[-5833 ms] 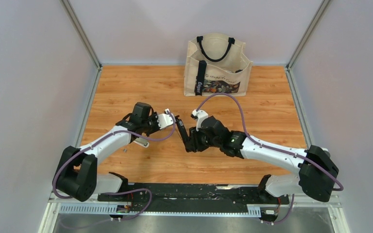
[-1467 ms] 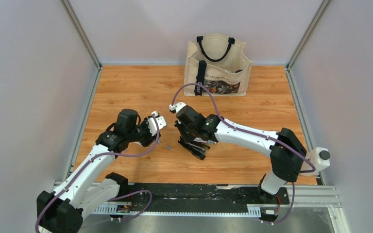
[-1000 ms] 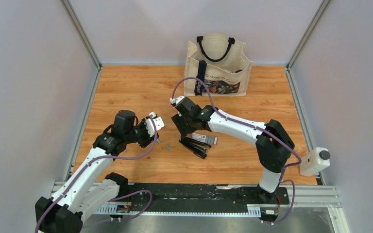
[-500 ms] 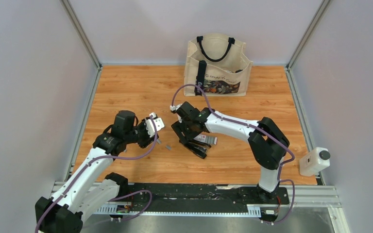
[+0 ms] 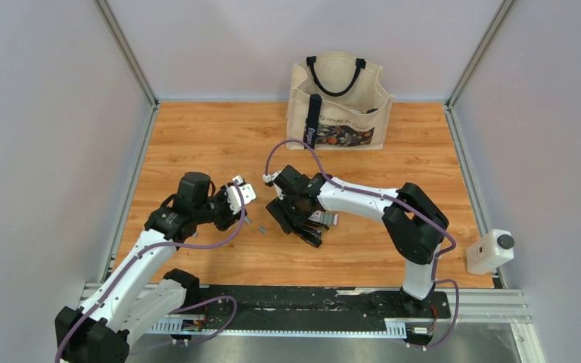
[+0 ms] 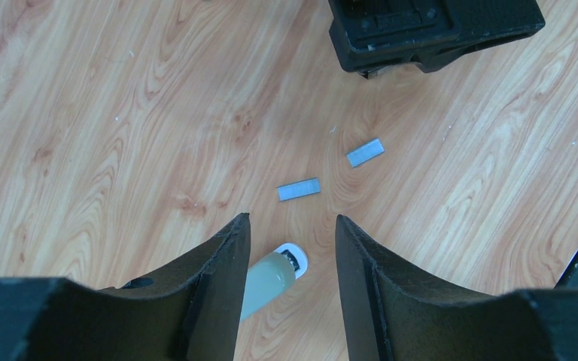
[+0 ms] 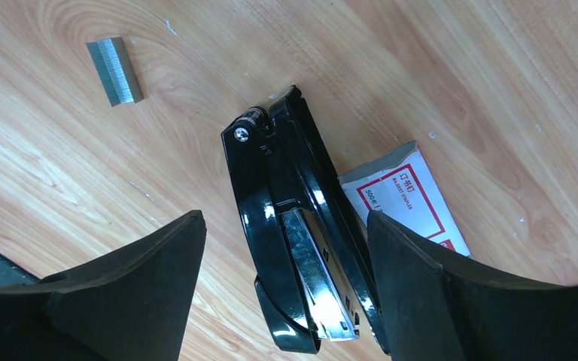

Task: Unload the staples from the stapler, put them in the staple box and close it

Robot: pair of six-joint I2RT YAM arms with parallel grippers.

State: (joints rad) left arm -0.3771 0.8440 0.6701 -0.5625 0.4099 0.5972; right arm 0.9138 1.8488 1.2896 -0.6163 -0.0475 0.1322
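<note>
Wooden worktop (image 5: pixel 197 136), grey walls. Staples (image 6: pixel 299 189): two loose strips lying on the worktop between the arms, near the black stapler (image 7: pixel 301 241). Right gripper (image 7: pixel 284 218) spread wide, straddling the stapler. Left gripper (image 6: pixel 292 219) part-way apart, a pale stick (image 6: pixel 271 274) on the worktop below its fingers, not gripped.

A wooden table (image 5: pixel 197 136), with pale grey walls (image 5: pixel 45 113) on 3 sides, carries a cream canvas tote bag (image 5: pixel 338 102) standing upright at the back edge, with black handles, 1 black strap and a colourful print on its front. Well apart from the bag, near the middle, a small box (image 7: pixel 410 192) with a red-and-white label lies flat. A pale tube-like thing (image 6: pixel 275 274) with a white end lies on the wood.
</note>
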